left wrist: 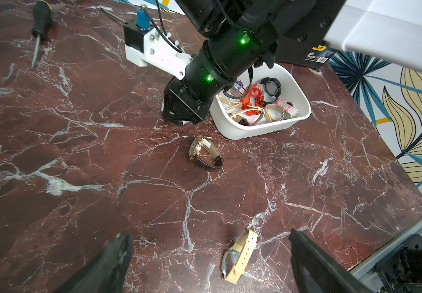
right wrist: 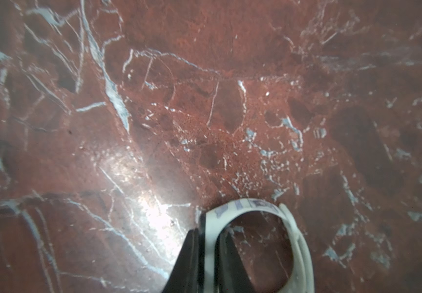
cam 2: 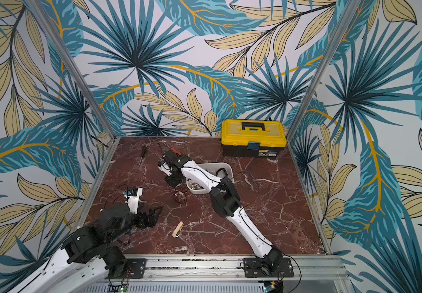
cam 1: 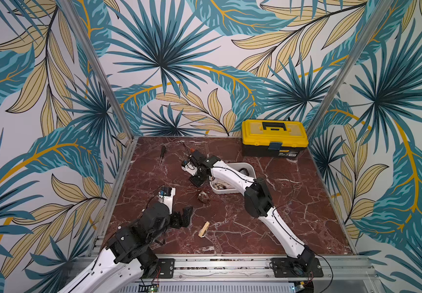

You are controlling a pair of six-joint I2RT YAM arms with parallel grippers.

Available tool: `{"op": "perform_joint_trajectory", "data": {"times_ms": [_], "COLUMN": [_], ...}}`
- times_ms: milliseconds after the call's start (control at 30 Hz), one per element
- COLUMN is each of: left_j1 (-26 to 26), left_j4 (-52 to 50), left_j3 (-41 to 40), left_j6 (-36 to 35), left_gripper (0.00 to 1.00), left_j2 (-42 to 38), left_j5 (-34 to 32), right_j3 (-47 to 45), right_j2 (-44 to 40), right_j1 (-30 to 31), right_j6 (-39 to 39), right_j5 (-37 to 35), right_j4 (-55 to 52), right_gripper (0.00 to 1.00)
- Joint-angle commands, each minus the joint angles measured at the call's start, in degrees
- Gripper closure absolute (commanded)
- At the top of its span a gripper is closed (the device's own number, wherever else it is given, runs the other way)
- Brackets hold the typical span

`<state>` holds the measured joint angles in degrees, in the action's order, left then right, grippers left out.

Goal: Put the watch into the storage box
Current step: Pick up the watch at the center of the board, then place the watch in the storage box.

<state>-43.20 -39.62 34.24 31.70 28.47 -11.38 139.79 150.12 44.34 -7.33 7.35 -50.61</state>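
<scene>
Three watches are sitting on the table point(cam 1: 306, 203) outside the box point(cam 1: 230, 190), and the right end effector point(right wrist: 208, 253) is working on the one just to the left of the box, the white watch point(right wrist: 245, 206). In the right wrist view its two black fingers point(right wrist: 188, 258) are standing on either face of the looped white strap and pinching that band. The loop seems to be resting on the marble. The thin strap is probably the easiest part to nip, since the case is not showing here. In both top views the right arm is reaching across the box and hiding much of it, and the end effector is pointing down at the table just beside the box wall. The watch does not look lifted, so the step in hand is likely securing the grip before a short carry over the rim. The left end effector point(left wrist: 207, 236) is hanging spread wide and holding nothing, well apart from the box on its near-left side, probably to keep out of the right arm's way. The brown watch point(left wrist: 205, 154) is lying just off the box's near-left corner, and the cream watch point(left wrist: 240, 256) is lying farther forward from the box. Several other watches are lying inside the box.
</scene>
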Motion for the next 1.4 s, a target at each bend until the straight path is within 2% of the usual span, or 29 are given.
{"op": "perform_joint_trajectory", "data": {"times_ms": [0, 167, 433, 533, 833, 1100, 1367], "left_j1": [-0.1, -0.1, -0.1, -0.1, -0.1, -0.1, -0.1], "left_j4": [1.5, 1.2, 1.0, 1.6, 3.9, 5.2, 5.4], "left_j3": [-0.4, 0.2, 1.4, 1.3, 1.0, 0.9, 0.7], "left_j6": [-0.6, -0.2, -0.1, 0.1, 0.1, 0.3, 0.6], "left_gripper": [0.0, 0.0, 0.0, 0.0, 0.0, 0.0, 0.0], "left_j2": [-0.2, -1.9, -3.2, -2.8, -0.4, 1.5, 1.9], "left_j5": [-0.4, -0.1, 0.5, 0.7, 2.1, 2.8, 2.8], "right_j3": [-1.8, -2.9, -11.9, -16.1, -29.5, -36.1, -35.8], "right_j2": [-4.4, -7.7, -18.9, -23.3, -33.1, -32.5, -28.0], "right_j1": [0.2, -0.4, -2.7, -3.9, -6.4, -6.9, -6.9], "right_j6": [4.1, 8.6, 15.8, 17.2, 19.0, 20.7, 21.4], "right_j5": [3.6, 6.3, 9.5, 8.0, 2.9, 2.5, 1.3], "right_j4": [2.4, 4.0, 9.2, 9.1, 7.2, 8.0, 8.5], "right_gripper": [0.85, 0.85, 0.87, 0.9, 0.89, 0.9, 0.9]}}
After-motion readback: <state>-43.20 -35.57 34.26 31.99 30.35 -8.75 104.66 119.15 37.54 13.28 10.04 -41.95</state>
